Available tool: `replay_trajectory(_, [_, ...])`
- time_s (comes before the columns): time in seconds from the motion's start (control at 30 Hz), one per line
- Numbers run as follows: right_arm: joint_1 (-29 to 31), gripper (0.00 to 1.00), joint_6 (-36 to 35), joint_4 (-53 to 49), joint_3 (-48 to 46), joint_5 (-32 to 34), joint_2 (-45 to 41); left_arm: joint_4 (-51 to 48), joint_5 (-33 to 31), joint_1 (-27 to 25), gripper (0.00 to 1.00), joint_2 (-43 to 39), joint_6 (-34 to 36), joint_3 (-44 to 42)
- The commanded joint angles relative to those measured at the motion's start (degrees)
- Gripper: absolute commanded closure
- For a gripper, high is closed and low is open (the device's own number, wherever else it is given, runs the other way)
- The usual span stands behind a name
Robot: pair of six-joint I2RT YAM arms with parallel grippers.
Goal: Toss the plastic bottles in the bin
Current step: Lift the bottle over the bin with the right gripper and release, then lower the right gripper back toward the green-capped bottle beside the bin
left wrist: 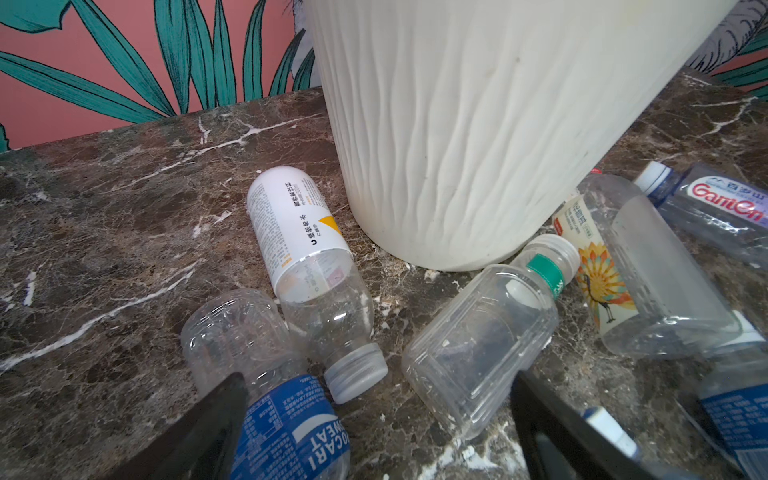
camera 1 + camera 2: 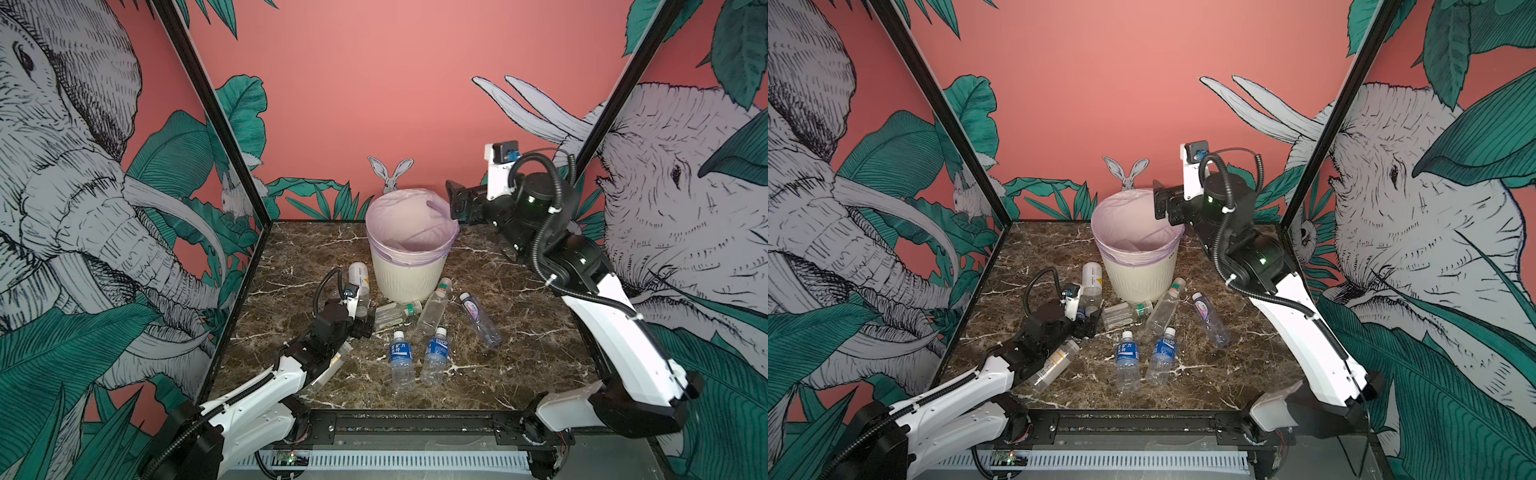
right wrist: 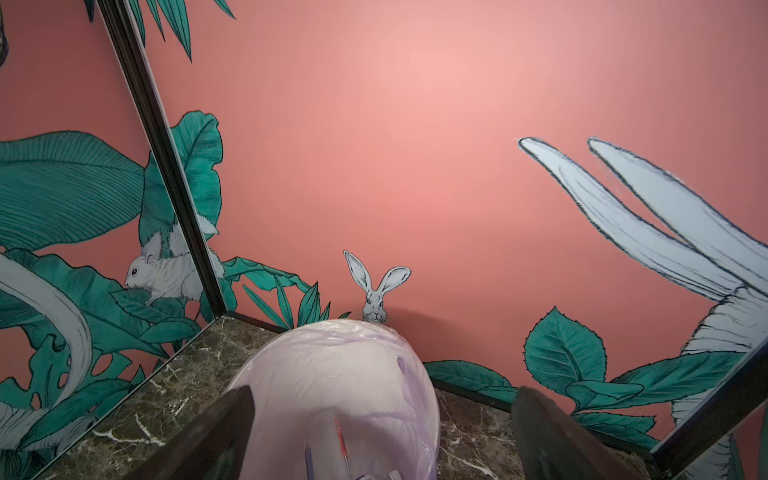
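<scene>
The bin, cream and ribbed with a lilac bag, stands at the back middle. My right gripper hangs open over its right rim, nothing between the fingers; the bag's mouth lies below it. Several plastic bottles lie in front of the bin. My left gripper is down among them, open. A blue-label bottle lies against one finger. A square clear bottle lies by the other finger. A white-and-yellow bottle lies just ahead.
Two blue-label bottles lie near the front middle, and a purple-label one lies to the right. Another bottle lies partly under my left arm. Printed walls close in the marble table on three sides.
</scene>
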Motion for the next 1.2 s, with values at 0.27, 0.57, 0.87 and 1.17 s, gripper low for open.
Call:
replay_trajectory(0.27, [-0.37,0.01,4.30,3.69,-26.13,4.63,-10.71,-1.69,-1.38,0.28,0.00,-1.32,-0.82,0.90])
replay_trajectory(0.57, [-0.42,0.01,12.84,2.63,-42.95,4.94,-16.70,-1.67,-0.21,0.28,0.00,-0.76,-0.64,0.86])
replay_trajectory(0.87, [-0.33,0.01,23.51,1.20,-51.51,3.47,-16.93,-1.87,0.99,0.28,0.02,-1.70,-0.39,1.20])
replay_trajectory(1.17, [-0.09,0.03,33.00,4.09,-56.28,0.65,-12.50,-1.36,1.54,0.28,0.03,-0.60,-0.97,1.70])
